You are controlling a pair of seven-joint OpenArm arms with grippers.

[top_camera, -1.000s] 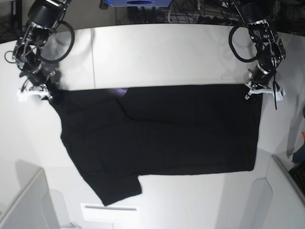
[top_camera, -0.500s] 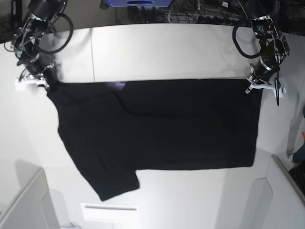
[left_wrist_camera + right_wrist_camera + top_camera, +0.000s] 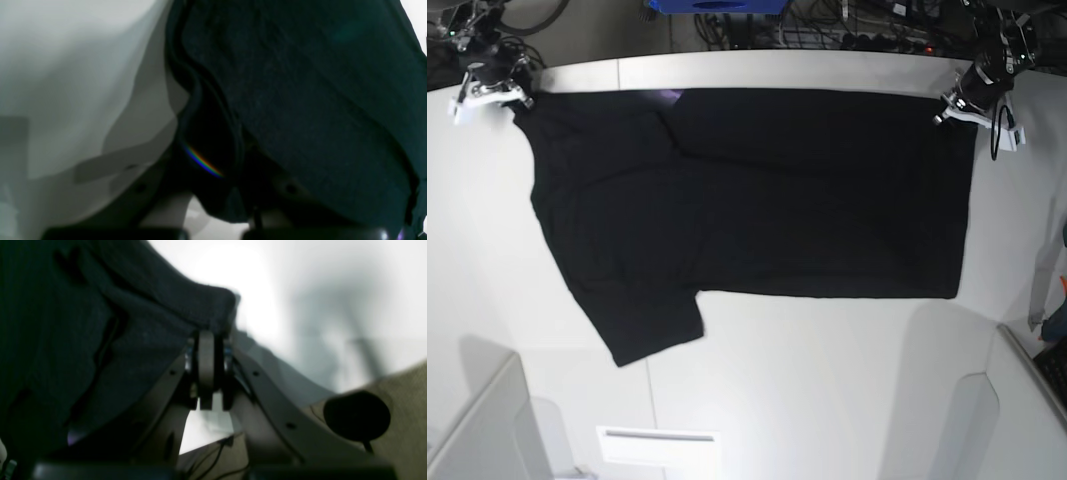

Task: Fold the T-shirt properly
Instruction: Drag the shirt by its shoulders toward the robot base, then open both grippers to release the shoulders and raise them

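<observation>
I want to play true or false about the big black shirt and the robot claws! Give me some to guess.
1. The T-shirt lies spread on the white table. True.
2. It is folded into a small square. False: it is still wide open, one sleeve sticking out.
3. The left claw pinches a corner of the shirt. True.
4. The right claw is open, far from the shirt. False: it is shut on the other far corner.

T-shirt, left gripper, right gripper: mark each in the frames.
T-shirt [image 3: 807,190], base view, middle of the black body panel.
left gripper [image 3: 957,103], base view, fingertips at the shirt's far corner.
right gripper [image 3: 206,340], right wrist view, fingertips clamping the cloth edge.
</observation>
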